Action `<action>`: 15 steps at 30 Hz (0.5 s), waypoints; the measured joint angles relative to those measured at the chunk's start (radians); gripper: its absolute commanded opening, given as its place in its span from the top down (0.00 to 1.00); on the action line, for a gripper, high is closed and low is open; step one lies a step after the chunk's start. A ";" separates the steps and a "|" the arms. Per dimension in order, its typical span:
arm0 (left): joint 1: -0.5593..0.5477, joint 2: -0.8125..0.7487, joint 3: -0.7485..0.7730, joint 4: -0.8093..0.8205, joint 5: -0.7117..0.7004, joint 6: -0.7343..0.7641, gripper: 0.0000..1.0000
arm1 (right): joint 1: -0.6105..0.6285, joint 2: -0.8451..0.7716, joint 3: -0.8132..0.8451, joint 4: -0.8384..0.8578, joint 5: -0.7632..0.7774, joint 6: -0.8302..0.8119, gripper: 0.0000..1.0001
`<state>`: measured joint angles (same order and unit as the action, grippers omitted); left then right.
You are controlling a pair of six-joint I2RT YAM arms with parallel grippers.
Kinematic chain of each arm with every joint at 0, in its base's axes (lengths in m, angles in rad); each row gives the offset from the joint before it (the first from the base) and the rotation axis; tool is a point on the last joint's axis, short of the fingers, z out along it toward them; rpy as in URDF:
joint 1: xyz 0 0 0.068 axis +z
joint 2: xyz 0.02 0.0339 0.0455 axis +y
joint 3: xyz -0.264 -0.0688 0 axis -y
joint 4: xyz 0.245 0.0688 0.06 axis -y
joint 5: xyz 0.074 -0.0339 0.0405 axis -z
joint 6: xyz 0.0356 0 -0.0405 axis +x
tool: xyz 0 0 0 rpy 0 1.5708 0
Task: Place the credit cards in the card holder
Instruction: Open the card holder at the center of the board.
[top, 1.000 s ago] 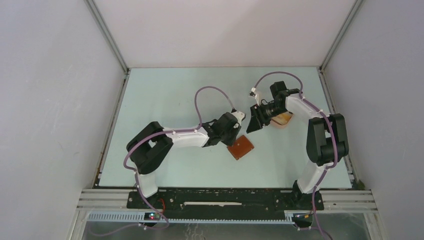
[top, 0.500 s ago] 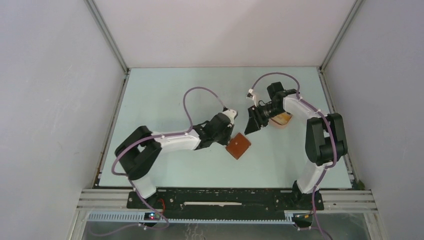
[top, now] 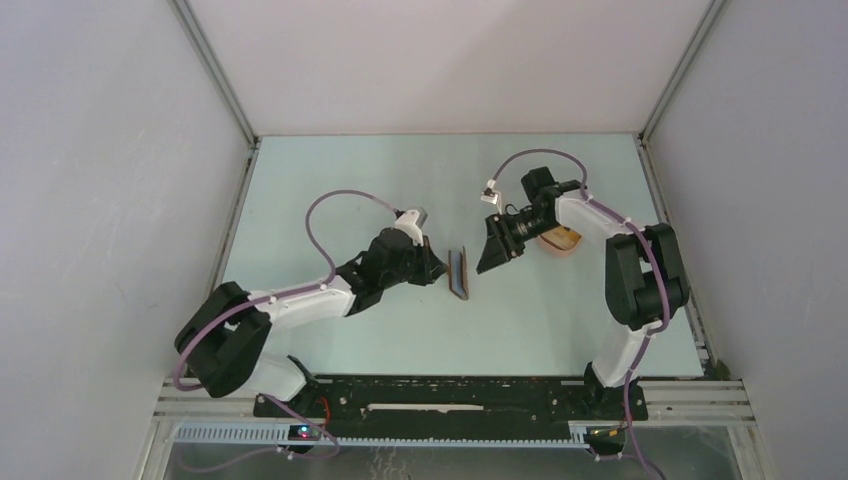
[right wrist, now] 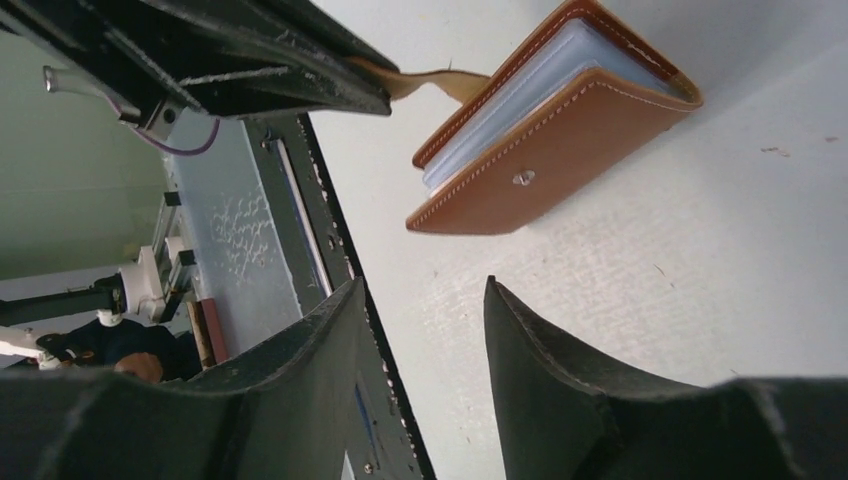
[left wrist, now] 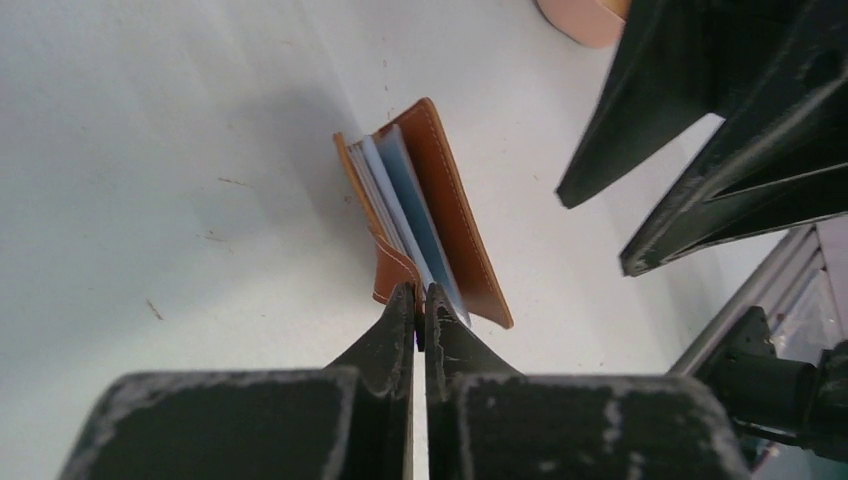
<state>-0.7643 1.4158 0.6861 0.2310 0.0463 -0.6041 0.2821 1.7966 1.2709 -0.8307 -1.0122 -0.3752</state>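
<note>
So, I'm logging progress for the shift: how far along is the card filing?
Done: no card shows in the card holder. In hand: the left gripper is shut on its snap tab, propping it on edge, slightly open; the right gripper hovers open and empty. Left: something tan, likely the credit cards, sits in the pink tray; fetching and inserting remain.

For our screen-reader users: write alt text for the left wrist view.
The left gripper is shut on the snap tab of the reddish-brown card holder, which gapes open showing grey-blue pockets over the pale table. The right gripper looms open at upper right, beside the edge of a pink tray.
</note>
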 measured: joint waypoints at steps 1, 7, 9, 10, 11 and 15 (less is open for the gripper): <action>0.000 -0.004 -0.009 0.008 0.008 -0.010 1.00 | 0.008 0.006 0.000 0.006 0.000 0.010 0.41; 0.000 -0.037 -0.052 0.056 0.038 -0.051 1.00 | 0.033 0.040 0.000 0.043 0.036 0.060 0.35; 0.000 -0.053 -0.068 0.068 0.047 -0.058 1.00 | 0.031 0.037 0.000 0.051 0.054 0.068 0.34; 0.000 -0.061 -0.073 0.072 0.049 -0.062 1.00 | 0.027 0.034 0.000 0.058 0.066 0.071 0.34; 0.000 -0.068 -0.079 0.077 0.055 -0.064 1.00 | 0.024 0.030 -0.001 0.064 0.078 0.073 0.33; 0.000 -0.077 -0.084 0.095 0.070 -0.071 1.00 | 0.013 0.011 -0.006 0.087 0.134 0.082 0.33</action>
<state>-0.7647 1.3388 0.6018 0.3260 0.1162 -0.6750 0.2951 1.8080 1.2648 -0.7433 -0.8780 -0.2928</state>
